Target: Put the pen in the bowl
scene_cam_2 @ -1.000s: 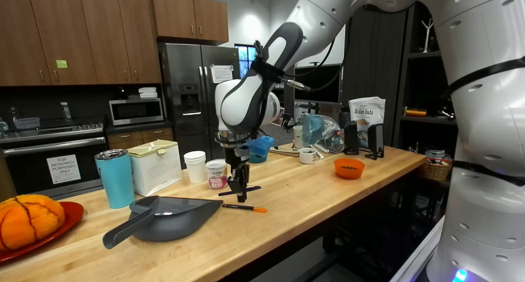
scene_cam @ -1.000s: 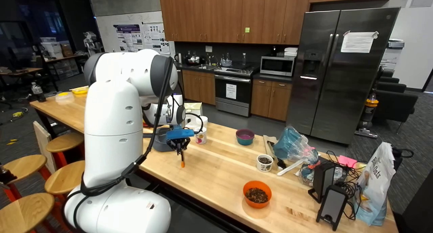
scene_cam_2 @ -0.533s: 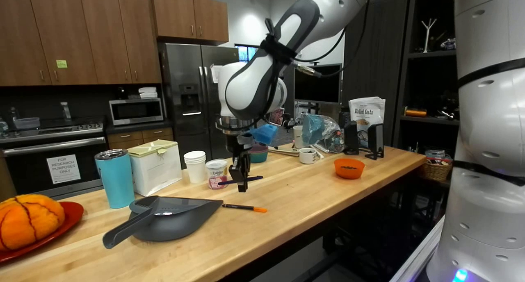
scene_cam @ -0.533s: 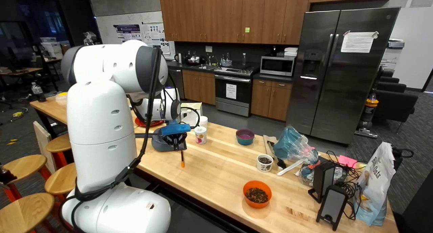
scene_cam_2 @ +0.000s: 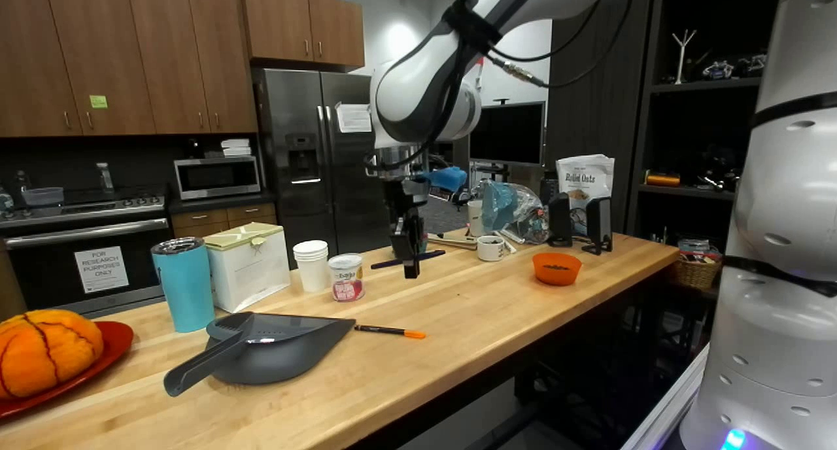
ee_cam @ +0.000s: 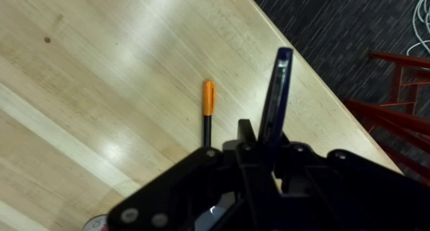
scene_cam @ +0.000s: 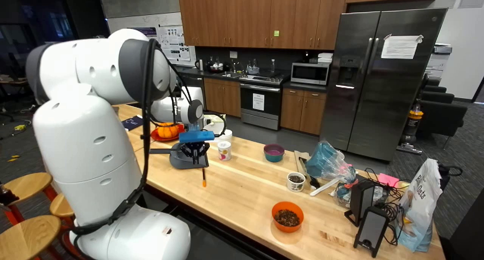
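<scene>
My claw: clenched on the dark-blue pen, clear of the table | maroon bowl: well apart, across the table | risk: pen juts crosswise; if I lower off-centre, it could snag the rim and twist loose.

Tabletop: bright; in the wrist view I get glare patches across the left half.
Gripper: nearly black, soft and out of focus along my lower edge.
Wall: washed-out glow, upper middle of an exterior view.
Refrigerator: leans outward, wide-lens stretch, upper right.
Back of the room: dim, upper left.
Base light: blue glow, lower right.
</scene>
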